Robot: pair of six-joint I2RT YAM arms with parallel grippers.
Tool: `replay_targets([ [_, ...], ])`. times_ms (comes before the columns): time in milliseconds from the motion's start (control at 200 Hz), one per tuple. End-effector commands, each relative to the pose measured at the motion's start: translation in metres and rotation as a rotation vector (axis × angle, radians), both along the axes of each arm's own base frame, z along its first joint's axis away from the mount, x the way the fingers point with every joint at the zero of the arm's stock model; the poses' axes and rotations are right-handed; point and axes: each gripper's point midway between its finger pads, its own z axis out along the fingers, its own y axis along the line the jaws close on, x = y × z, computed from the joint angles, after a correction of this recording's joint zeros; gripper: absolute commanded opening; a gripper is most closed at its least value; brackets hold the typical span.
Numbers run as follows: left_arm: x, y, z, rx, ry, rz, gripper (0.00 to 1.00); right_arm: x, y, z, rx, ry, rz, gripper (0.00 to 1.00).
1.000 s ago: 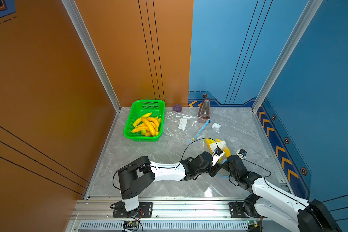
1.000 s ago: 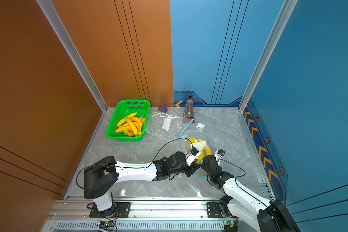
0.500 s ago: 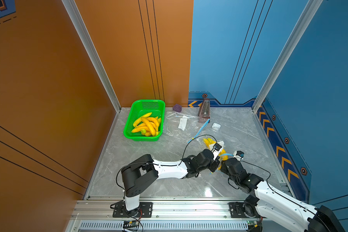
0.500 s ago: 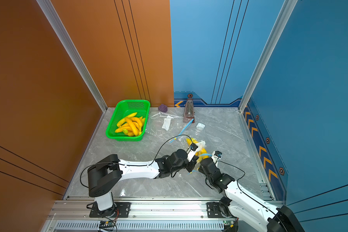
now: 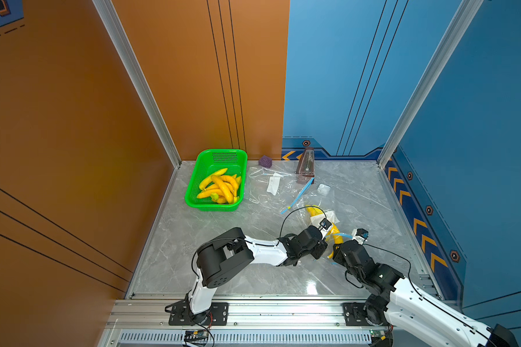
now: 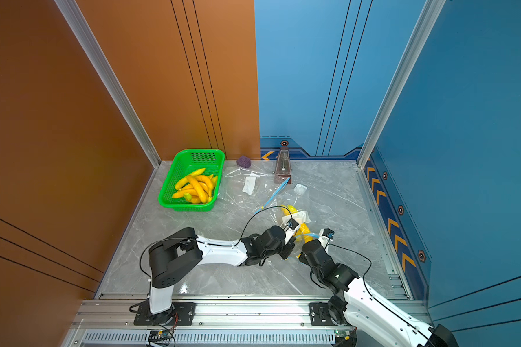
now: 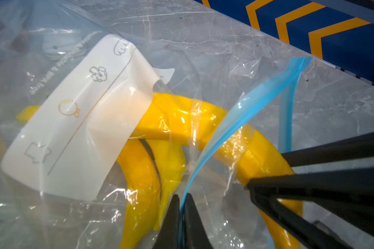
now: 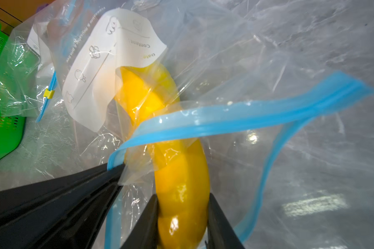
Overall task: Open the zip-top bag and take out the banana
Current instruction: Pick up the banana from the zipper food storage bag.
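Note:
The clear zip-top bag (image 8: 257, 60) with a white label lies at the front right of the table, and its blue zip rim (image 8: 225, 120) is parted. A yellow banana (image 8: 177, 168) sticks out through the mouth. My right gripper (image 8: 183, 200) is shut on the banana's near end. My left gripper (image 7: 181, 197) is shut on one side of the blue zip rim (image 7: 242, 112), with the banana (image 7: 181, 116) just beyond it. In both top views the two grippers (image 5: 327, 238) (image 5: 335, 251) meet at the bag (image 6: 295, 214), close together.
A green basket (image 5: 193, 192) with several bananas stands at the back left. Beside it lies an empty clear bag (image 5: 271, 186), and another blue zip strip (image 5: 298, 195) lies nearer me. A purple cube (image 5: 265, 161) and a brown metronome (image 5: 306, 162) stand by the back wall.
My left gripper has gone from part open to shut on the bag's blue rim. The right gripper, still holding the banana, has drawn back slightly toward the front edge.

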Motion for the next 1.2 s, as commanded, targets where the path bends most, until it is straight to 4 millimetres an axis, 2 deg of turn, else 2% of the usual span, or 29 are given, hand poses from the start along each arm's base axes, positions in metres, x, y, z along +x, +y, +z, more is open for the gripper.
replay_targets([
  [0,0.023,0.003,0.009,0.02,-0.071,0.055,0.1,-0.003,-0.006,0.002,-0.024,0.023,-0.025,0.14],
  [400,0.075,0.024,0.014,0.041,-0.123,0.175,0.12,-0.018,-0.004,0.002,-0.052,0.068,0.009,0.12],
  [641,0.095,0.04,0.014,0.033,-0.111,0.236,0.12,-0.026,-0.016,0.01,-0.069,0.048,-0.009,0.12],
  [811,0.109,0.043,0.017,0.004,-0.092,0.255,0.13,-0.036,-0.019,0.011,-0.064,0.067,0.006,0.11],
  [1016,0.117,0.044,0.013,-0.025,-0.052,0.254,0.15,-0.049,-0.019,0.013,-0.042,0.089,0.05,0.11],
  [1196,0.11,0.044,0.007,-0.031,-0.021,0.225,0.26,-0.051,-0.011,0.033,0.035,0.028,0.098,0.11],
])
